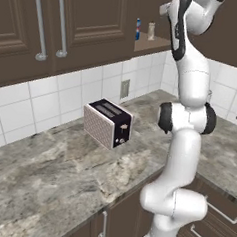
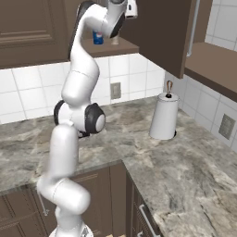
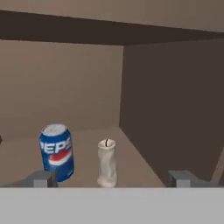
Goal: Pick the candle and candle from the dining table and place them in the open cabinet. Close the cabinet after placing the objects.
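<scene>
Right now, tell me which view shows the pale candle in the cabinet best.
The hand view: the pale candle stands upright, close and unblocked, beside the blue can on the cabinet shelf. Both base views show it tiny and distant beside the can, the arm partly crowding it.

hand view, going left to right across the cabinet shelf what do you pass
Blue Pepsi soda can → short pale beige stubby candle with a dark wick → dark brown inner side wall of the cabinet.
</scene>
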Robot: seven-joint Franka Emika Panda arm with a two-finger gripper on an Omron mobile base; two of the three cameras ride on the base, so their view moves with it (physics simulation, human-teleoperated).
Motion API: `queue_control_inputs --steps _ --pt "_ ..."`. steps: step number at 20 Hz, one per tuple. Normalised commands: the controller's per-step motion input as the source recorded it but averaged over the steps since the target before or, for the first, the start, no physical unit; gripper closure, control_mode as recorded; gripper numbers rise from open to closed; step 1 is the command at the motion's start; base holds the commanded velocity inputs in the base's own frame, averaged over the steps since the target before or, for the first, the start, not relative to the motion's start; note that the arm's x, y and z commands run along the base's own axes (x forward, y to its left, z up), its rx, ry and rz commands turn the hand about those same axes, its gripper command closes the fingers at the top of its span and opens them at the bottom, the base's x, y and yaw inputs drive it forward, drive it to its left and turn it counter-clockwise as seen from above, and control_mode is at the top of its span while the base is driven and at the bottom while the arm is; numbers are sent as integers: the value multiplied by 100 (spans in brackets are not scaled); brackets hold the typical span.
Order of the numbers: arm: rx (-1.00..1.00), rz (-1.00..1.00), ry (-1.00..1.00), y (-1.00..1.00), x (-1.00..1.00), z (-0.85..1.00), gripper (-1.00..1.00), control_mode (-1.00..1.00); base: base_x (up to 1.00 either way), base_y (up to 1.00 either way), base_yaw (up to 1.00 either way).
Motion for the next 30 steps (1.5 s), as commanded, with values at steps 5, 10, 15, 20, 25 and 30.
queue_control_inputs --steps 5,10,15,20,25,30 --pt "-13 0 -14 2 -100 -100 -100 -100 0 0 0" --pt "-19 0 -11 14 -100 -100 -100 -100 0 0 0" --pt "-20 0 -11 19 -100 -100 -100 -100 0 0 0" --pt "-14 0 -44 67 -100 -100 -100 -100 0 0 0" --pt "-24 0 -53 100 -100 -100 -100 -100 0 0 0" --pt "-24 0 -60 98 -75 -84 -100 -100 0 0 0"
